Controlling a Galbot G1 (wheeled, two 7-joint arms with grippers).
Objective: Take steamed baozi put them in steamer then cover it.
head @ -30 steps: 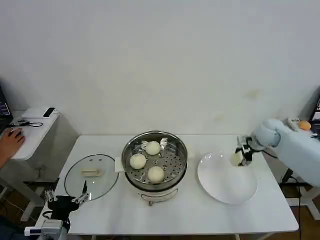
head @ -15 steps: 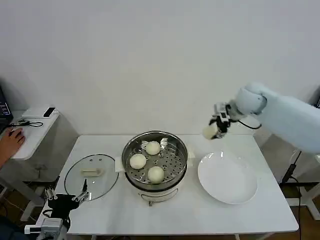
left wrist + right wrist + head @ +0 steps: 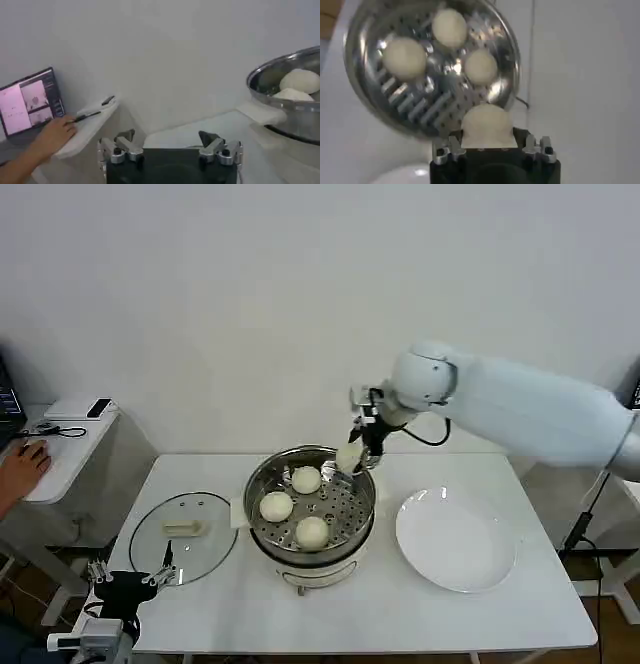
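The shiny steel steamer [image 3: 360,514] stands mid-table with three cream-white baozi on its perforated tray: one at the back [image 3: 305,480], one at the left [image 3: 276,506], one at the front [image 3: 312,532]. My right gripper [image 3: 355,452] hangs over the steamer's back right rim, shut on a fourth baozi [image 3: 349,457]. In the right wrist view that baozi [image 3: 486,126] sits between the fingers, above the steamer [image 3: 365,95]. My left gripper [image 3: 130,582] is parked high above the table's front left corner, open [image 3: 170,145] with nothing in it.
A round glass lid [image 3: 183,534] lies flat on the table left of the steamer. A bare white plate [image 3: 455,540] sits to the right. A side table [image 3: 60,446] at far left holds small devices, with a person's hand on it.
My right gripper has carried the baozi up from the white plate and leftward, from the plate's far edge to over the steamer's back right rim. The left arm has not moved.
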